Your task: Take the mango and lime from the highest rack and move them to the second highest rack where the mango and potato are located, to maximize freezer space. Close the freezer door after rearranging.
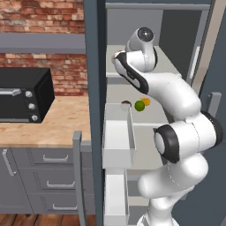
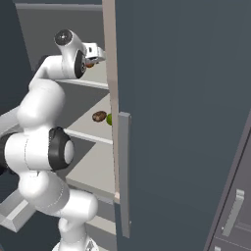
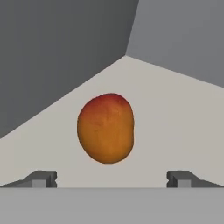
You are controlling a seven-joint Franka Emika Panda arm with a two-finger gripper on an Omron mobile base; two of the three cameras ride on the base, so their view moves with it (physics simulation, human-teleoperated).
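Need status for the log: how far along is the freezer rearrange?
Done: lime already lies on the second highest rack beside the yellow-orange mango and potato. In hand: open claw faces the reddish mango on the highest rack, not gripped. Left: move it down, close the freezer door.

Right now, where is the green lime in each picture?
Left base view: the lime sits at the middle, just right of the brown potato.
Right base view: the lime is a green sliver at the door edge, left of centre, right of the potato.
Hand view: it looks at the reddish mango instead.
Shared landmark: the potato.
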